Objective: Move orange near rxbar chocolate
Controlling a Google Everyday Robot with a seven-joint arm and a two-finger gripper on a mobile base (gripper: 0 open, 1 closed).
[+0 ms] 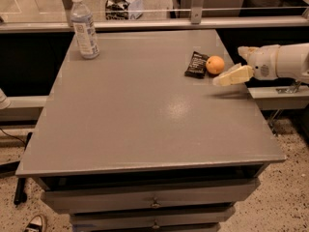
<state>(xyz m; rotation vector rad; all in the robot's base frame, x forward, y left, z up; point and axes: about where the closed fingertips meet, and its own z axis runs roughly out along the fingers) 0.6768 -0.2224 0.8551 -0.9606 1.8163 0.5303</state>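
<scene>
The orange [215, 65] rests on the grey table [145, 115] near its right edge. It sits right beside the rxbar chocolate [197, 64], a black wrapper lying flat just to its left, about touching. My gripper [228, 65] comes in from the right on a white arm [285, 62]. It is open and empty, its fingertips just right of the orange and apart from it. One pale finger [233, 75] hovers low over the table's right edge.
A clear water bottle [84, 27] with a white cap stands at the table's far left corner. A glass rail runs behind the table. Drawers are below the front edge. A shoe [33, 223] lies on the floor at the lower left.
</scene>
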